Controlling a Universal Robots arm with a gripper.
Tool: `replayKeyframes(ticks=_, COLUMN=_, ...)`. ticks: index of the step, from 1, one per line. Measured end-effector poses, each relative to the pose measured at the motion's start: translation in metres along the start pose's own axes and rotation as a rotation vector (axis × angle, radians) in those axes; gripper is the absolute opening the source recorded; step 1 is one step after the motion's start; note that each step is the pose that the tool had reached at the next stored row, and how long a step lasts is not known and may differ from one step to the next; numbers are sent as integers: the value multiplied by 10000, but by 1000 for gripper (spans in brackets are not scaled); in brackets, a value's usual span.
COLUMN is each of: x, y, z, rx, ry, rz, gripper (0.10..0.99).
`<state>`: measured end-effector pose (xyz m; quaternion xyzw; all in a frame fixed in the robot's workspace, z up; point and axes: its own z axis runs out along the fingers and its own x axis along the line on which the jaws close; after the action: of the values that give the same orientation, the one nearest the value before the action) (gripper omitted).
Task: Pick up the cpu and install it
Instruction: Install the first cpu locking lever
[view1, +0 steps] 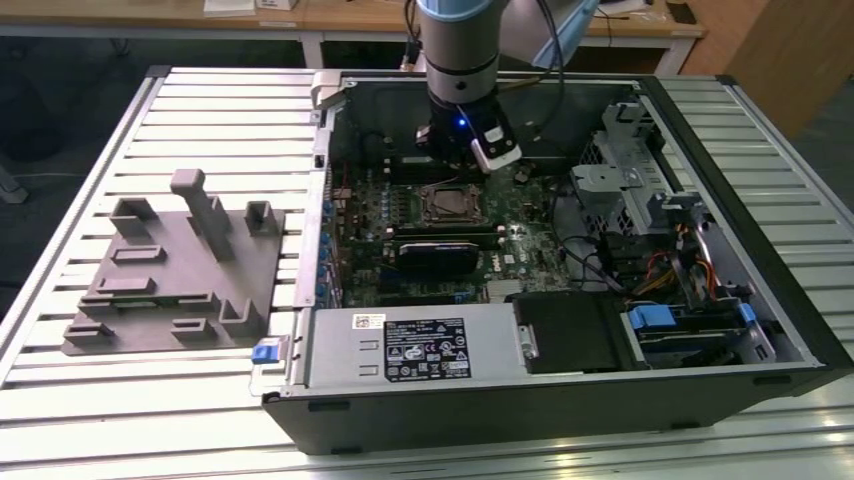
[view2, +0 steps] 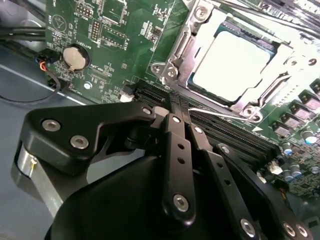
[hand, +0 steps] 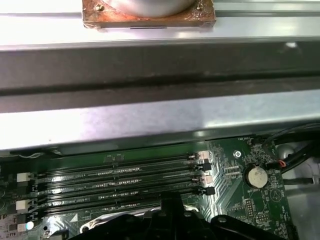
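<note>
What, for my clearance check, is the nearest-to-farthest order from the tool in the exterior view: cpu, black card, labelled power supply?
1. cpu, seated in its socket, right beside the tool.
2. black card, mid-board, past the socket.
3. labelled power supply, along the case's front edge.

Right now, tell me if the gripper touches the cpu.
Apart. In the second wrist view, the shut gripper sits over the memory slots, with board between it and the cpu.
</note>
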<state>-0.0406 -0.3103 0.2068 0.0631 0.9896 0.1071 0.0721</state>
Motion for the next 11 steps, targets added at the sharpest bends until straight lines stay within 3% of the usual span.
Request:
replayKeyframes(ticks=5, x=64, y=-5, z=-1, rx=78, ry=-57, rz=-14, gripper=106)
replayKeyframes(ticks=11, x=104, y=1, z=9, rx=96, ry=-77, rz=38, gripper=106)
